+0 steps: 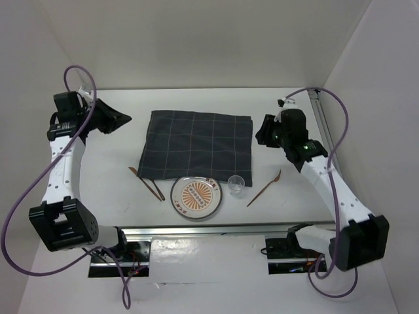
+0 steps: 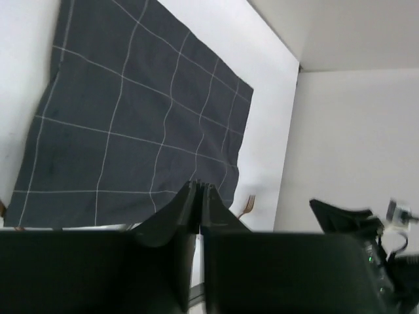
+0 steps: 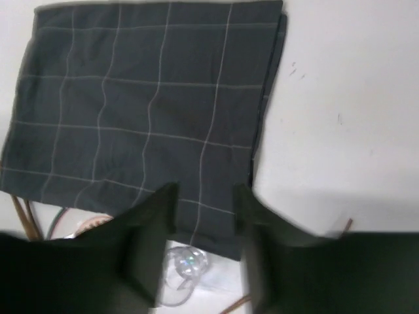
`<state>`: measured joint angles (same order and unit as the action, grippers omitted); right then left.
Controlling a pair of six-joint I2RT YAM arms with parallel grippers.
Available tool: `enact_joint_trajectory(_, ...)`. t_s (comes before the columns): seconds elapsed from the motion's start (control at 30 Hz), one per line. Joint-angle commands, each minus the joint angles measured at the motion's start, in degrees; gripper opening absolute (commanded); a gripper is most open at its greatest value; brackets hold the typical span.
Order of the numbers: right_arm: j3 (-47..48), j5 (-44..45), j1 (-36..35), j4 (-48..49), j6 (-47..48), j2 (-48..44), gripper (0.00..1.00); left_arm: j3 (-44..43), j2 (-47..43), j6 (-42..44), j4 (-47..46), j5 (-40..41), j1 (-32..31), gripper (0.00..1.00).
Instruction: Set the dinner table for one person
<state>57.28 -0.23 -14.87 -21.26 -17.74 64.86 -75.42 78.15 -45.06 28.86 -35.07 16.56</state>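
The white dinner table [image 1: 111,163] holds a dark navy grid-lined cloth [image 1: 196,144], spread flat at its middle. In front of the cloth lie two brown utensils [image 1: 148,183], a round patterned plate [image 1: 196,197], a small clear glass [image 1: 236,184] and a brown fork [image 1: 265,188]. My left gripper [image 1: 122,120] is shut and empty, hovering left of the cloth's far left corner. My right gripper [image 1: 260,136] is open and empty, above the cloth's right edge. The right wrist view shows the cloth [image 3: 144,98] and glass [image 3: 183,265] beneath its fingers [image 3: 154,216].
A metal rail [image 1: 209,230] runs along the table's near edge, between the arm bases. White walls close in the back and both sides. In the left wrist view the cloth [image 2: 131,111], the fork [image 2: 247,205] and the right arm [image 2: 353,222] show.
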Motion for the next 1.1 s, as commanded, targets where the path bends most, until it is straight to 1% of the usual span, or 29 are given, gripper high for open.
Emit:
enact_joint_trajectory(0.0,7.73,-3.63,-0.24,-3.25,-1.86,10.43,0.42,-1.39,6.01,2.34,-2.41,1.23,-3.28,0.07)
enact_joint_trajectory(0.03,9.68,-3.64,-0.85,-4.40,-1.86,13.59,0.30,-2.36,8.31,3.21,-1.54,2.01,-4.33,0.00)
enact_joint_trajectory(0.07,11.70,-3.64,-0.86,-6.50,-2.47,19.72,0.12,-3.67,10.86,5.14,-0.92,2.02,-6.25,0.00)
enact_joint_trajectory(0.1,15.98,-2.94,-0.86,-7.74,-3.09,22.74,0.05,-7.34,13.67,6.20,0.13,2.02,-7.32,0.00)
enact_joint_trajectory(0.13,18.03,-2.24,-0.86,-8.88,-3.62,25.64,0.04,-9.20,19.26,6.91,1.88,3.24,-8.20,0.00)
enact_joint_trajectory(0.17,20.05,-2.23,-0.86,-10.54,-3.62,31.32,0.04,-10.96,22.02,8.48,3.81,4.56,-9.86,0.00)
enact_joint_trajectory(0.2,24.33,-2.23,-0.86,-11.43,-3.62,34.16,0.04,-14.46,24.66,8.50,5.14,5.62,-10.49,0.00)
enact_joint_trajectory(0.27,28.05,-2.84,-0.34,-12.66,-3.62,39.35,0.07,-16.68,30.97,9.29,5.94,6.94,-11.54,0.00)
enact_joint_trajectory(0.3,31.46,-2.85,-0.33,-14.06,-4.14,44.08,0.10,-18.69,32.75,9.81,6.46,7.55,-12.33,0.00)
enact_joint_trajectory(0.37,34.29,-2.85,-0.33,-14.69,-4.15,48.24,0.11,-20.64,36.01,10.43,7.61,9.05,-13.03,0.00)
enact_joint_trajectory(0.4,35.52,-2.85,0.19,-14.69,-4.15,51.91,0.11,-21.69,38.98,10.95,7.61,10.36,-13.56,0.00)
enact_joint_trajectory(0.43,37.45,-3.80,0.20,-15.21,-4.15,53.69,0.11,-23.53,40.49,10.96,9.18,10.89,-13.57,0.00)
enact_joint_trajectory(0.47,38.25,-3.81,0.20,-15.22,-4.15,55.18,0.08,-24.33,41.81,10.96,9.98,11.77,-14.09,0.00)
enact_joint_trajectory(0.53,40.44,-3.81,0.80,-15.83,-4.15,59.39,0.05,-25.21,44.96,10.96,11.47,13.18,-14.71,0.00)
enact_joint_trajectory(0.6,41.51,-2.59,0.81,-16.88,-4.67,62.65,0.03,-25.74,46.47,10.96,11.48,13.79,-15.32,0.00)
enact_joint_trajectory(0.7,42.13,-1.27,1.34,-16.89,-5.99,64.60,0.03,-26.98,49.55,10.96,12.01,15.29,-15.85,0.00)
enact_joint_trajectory(0.87,43.88,-0.47,2.74,-15.75,-7.13,68.02,0.03,-31.80,55.35,11.66,13.49,14.68,-16.38,0.00)
enact_joint_trajectory(0.9,45.54,0.14,3.44,-15.75,-7.14,68.64,0.03,-34.42,57.44,12.18,14.81,14.68,-16.38,0.00)
enact_joint_trajectory(1.07,51.43,0.92,3.98,-17.50,-6.61,72.85,0.03,-39.63,60.45,12.19,15.43,14.68,-16.91,0.00)
